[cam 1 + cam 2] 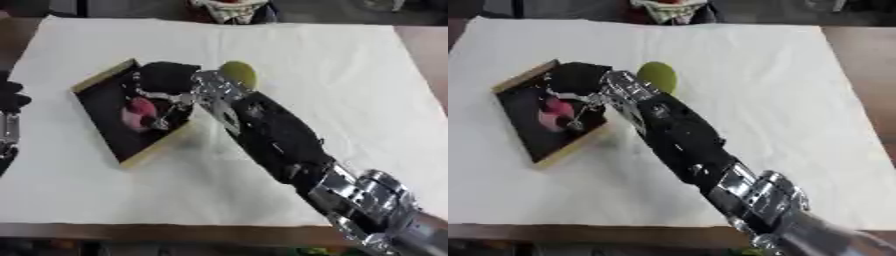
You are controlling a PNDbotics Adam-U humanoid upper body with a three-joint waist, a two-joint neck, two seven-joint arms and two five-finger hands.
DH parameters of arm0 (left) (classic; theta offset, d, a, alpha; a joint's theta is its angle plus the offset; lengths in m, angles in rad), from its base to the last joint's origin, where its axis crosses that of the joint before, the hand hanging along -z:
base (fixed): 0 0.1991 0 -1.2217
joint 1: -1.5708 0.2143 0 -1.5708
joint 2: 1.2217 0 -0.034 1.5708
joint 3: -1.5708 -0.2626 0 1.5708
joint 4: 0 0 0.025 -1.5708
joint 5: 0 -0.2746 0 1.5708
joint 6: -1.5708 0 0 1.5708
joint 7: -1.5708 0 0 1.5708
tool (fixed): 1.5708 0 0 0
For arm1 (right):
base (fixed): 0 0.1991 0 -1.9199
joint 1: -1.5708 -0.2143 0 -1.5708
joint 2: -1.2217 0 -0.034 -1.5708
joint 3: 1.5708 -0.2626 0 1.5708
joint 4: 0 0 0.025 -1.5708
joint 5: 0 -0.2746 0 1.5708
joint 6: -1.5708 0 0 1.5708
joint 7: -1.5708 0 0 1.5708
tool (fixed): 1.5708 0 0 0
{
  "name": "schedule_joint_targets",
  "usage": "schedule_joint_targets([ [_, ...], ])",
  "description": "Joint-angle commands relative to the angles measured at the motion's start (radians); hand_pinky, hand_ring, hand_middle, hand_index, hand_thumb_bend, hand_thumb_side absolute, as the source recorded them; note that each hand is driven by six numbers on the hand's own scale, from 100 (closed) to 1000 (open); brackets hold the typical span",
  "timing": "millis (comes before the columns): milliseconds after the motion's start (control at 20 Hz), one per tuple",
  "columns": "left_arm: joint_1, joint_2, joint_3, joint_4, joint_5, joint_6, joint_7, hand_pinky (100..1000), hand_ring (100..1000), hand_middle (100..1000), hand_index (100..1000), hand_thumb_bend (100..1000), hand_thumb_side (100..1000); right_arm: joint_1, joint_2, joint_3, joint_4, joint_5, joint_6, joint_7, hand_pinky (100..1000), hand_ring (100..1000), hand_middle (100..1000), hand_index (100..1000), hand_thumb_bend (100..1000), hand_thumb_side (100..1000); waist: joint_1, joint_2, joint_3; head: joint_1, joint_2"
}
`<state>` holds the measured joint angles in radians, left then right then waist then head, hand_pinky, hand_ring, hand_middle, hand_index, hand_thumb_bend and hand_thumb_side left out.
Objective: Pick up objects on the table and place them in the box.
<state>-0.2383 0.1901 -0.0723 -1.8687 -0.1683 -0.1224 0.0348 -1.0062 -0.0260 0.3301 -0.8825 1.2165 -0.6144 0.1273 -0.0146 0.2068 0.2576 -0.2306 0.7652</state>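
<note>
Fingers [156,119] of right hand [166,82] curled over a pink thing [140,109], inside the box [98,76] at 9 o'clock on the white cloth [350,75]. Grip or just cover: can't tell for sure. Green round thing [658,76] just beside the wrist, 2 o'clock side of the box.

Risks: forearm sweeping the green thing away on retreat; fingers snagging the box rim and dragging it. Left hand [10,100] idle at left edge, fingers unclear.

No readable writing or labels.

Light's even and soft from above — white cloth [332,65] bright, no glare; everything's blurry, my forearm [684,135] smeared — faint shadow beneath it.
</note>
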Motion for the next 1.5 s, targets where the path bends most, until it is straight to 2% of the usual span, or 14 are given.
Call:
schedule_joint_targets([
  [50,-0.012,0.005,0.001,-0.021,0.007,-0.002,0.004,696,607,602,772,178,546,-0.025,-0.013,-0.014,-0.015,0.018,0.005,-0.022,789,786,763,885,320,370,0.006,-0.014,-0.002,0.005,0.005],
  [250,-0.008,0.006,0.002,-0.022,0.011,-0.005,0.004,696,606,602,772,197,555,-0.051,-0.062,-0.036,-0.041,-0.011,0.032,-0.027,792,791,769,896,330,355,0.012,-0.018,-0.016,0.010,0.005],
  [400,-0.004,0.009,0.004,-0.022,0.013,-0.005,0.003,695,606,602,773,194,557,-0.066,-0.107,-0.057,-0.050,-0.056,0.061,-0.010,792,797,776,901,301,339,0.017,-0.022,-0.028,0.013,0.005],
  [700,0.008,0.014,0.010,-0.019,0.006,-0.004,0.003,695,605,602,773,191,559,-0.074,-0.202,-0.107,-0.018,-0.149,0.137,0.089,803,819,805,926,267,404,0.022,-0.029,-0.070,0.030,0.005],
  [900,0.014,0.016,0.016,-0.018,0.002,-0.003,0.007,695,605,603,774,192,562,-0.057,-0.243,-0.113,0.006,-0.169,0.148,0.163,813,828,816,919,273,470,0.023,-0.032,-0.089,0.038,0.005],
  [1200,0.017,0.016,0.020,-0.015,-0.002,-0.001,0.007,694,605,603,774,190,569,-0.029,-0.253,-0.119,0.054,-0.144,0.148,0.219,818,832,819,906,282,514,0.027,-0.031,-0.104,0.045,0.005],
  [1400,0.018,0.015,0.019,-0.015,-0.003,-0.001,0.006,693,605,603,775,188,571,-0.019,-0.244,-0.129,0.093,-0.093,0.154,0.223,822,832,820,873,284,482,0.028,-0.030,-0.104,0.046,0.005],
  [1500,0.018,0.014,0.019,-0.015,-0.002,-0.001,0.005,693,604,603,775,186,573,-0.017,-0.237,-0.139,0.107,-0.069,0.160,0.205,811,818,796,765,234,313,0.029,-0.030,-0.103,0.045,0.005],
])
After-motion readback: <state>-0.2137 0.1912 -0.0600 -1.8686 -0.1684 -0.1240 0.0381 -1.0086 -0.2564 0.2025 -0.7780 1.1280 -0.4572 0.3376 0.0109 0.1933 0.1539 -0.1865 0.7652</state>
